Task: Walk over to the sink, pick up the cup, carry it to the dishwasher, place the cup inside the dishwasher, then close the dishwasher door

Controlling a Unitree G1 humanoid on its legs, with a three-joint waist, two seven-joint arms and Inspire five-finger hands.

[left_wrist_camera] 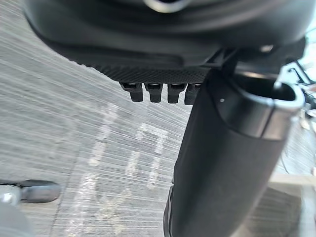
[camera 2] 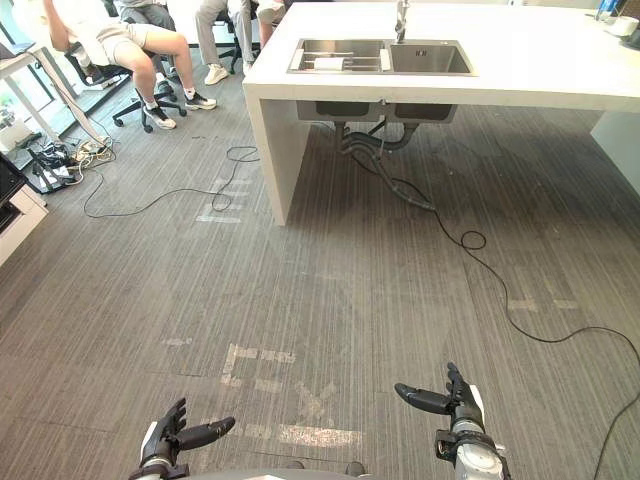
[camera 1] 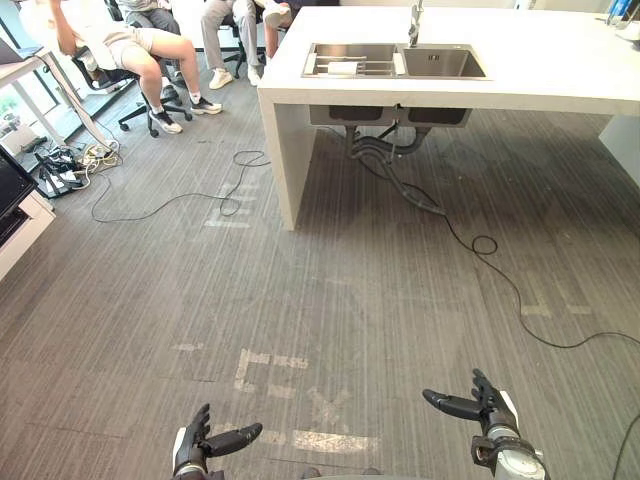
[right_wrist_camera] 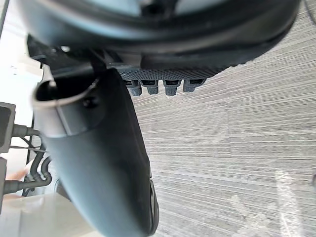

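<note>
A steel double sink [camera 1: 395, 62] with a tap [camera 1: 414, 24] is set in a white counter island [camera 1: 540, 70] far ahead, across the grey floor. A pale object [camera 1: 343, 67] lies in the sink's left basin, too small to tell what it is. My left hand [camera 1: 195, 445] hangs low over the floor near me, open, with its fingers [left_wrist_camera: 148, 91] straight and nothing in it. My right hand [camera 1: 480, 405] is also low and open, holding nothing, its thumb [right_wrist_camera: 98, 148] standing out.
Grey hoses [camera 1: 385, 155] hang under the sink. Black cables [camera 1: 235, 185] trail over the floor left and right of the island. People sit on office chairs [camera 1: 140, 60] at the back left. A power strip with cords [camera 1: 65, 160] and a white cabinet [camera 1: 20, 225] stand at the left.
</note>
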